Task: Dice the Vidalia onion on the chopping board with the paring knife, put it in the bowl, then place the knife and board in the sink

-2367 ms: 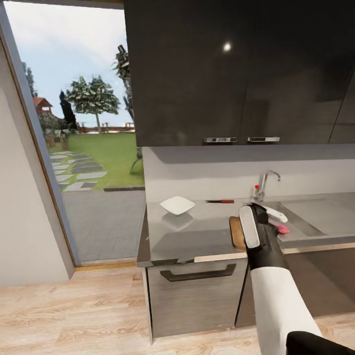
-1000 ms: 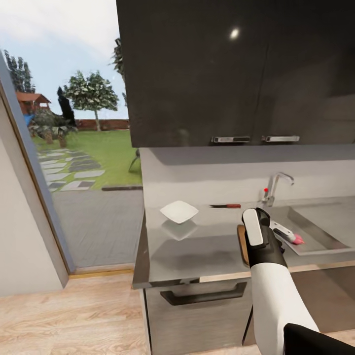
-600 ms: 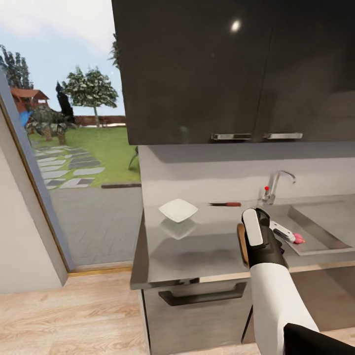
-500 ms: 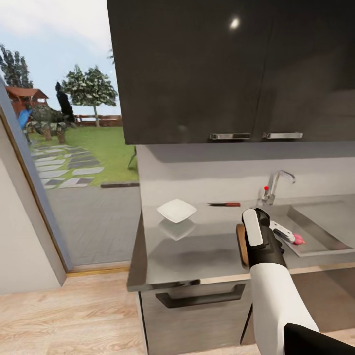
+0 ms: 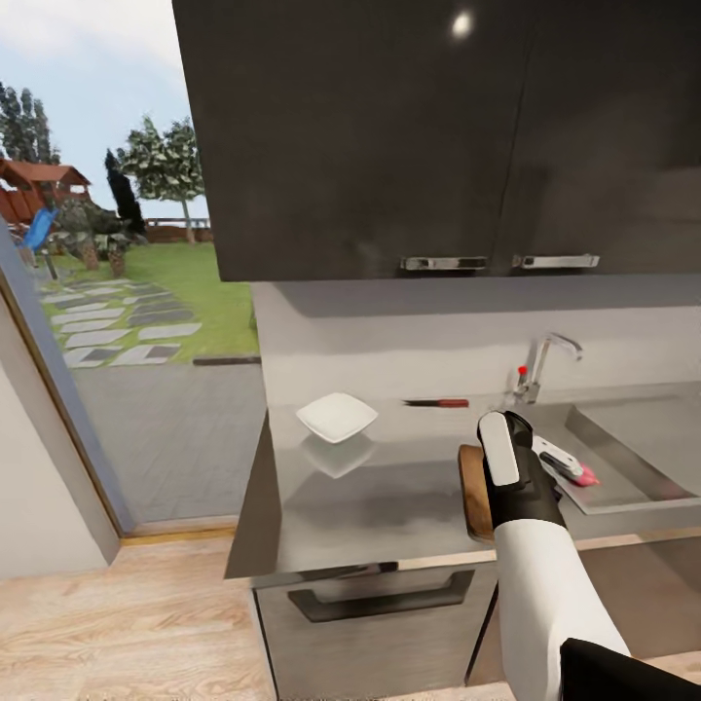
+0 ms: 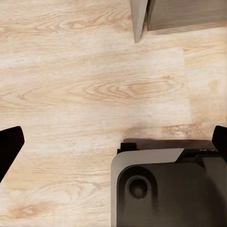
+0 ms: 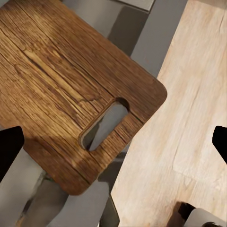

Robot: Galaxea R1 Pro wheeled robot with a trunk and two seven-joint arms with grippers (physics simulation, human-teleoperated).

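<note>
**Q:** What stage of the task is this?

**A:** An early one, by judgement. The small pinkish-red round onion [image 5: 587, 476] lies at the near left corner of the matte grey metal sink [image 5: 623, 503] and is not on the board. The brown wooden chopping board with an oval handle slot [image 5: 472, 487] lies at the front edge of the long grey countertop [image 5: 370, 497], bare of any dice. The slim red-handled paring knife [image 5: 438, 402] rests by the rear edge. The shallow white squarish bowl [image 5: 337, 417] stands empty towards the left end.

**Q:** And the pincers?

**A:** The right gripper [image 7: 113, 142] hangs over the board's handle end with its jaws spread wide, grasping nothing. The left gripper [image 6: 113, 142] is equally wide and empty, over the pale wood floor [image 6: 85, 85].

**Q:** What is left to do?

**A:** Fetching the onion, dicing it, filling the bowl, and putting the knife and board in the sink.
</note>
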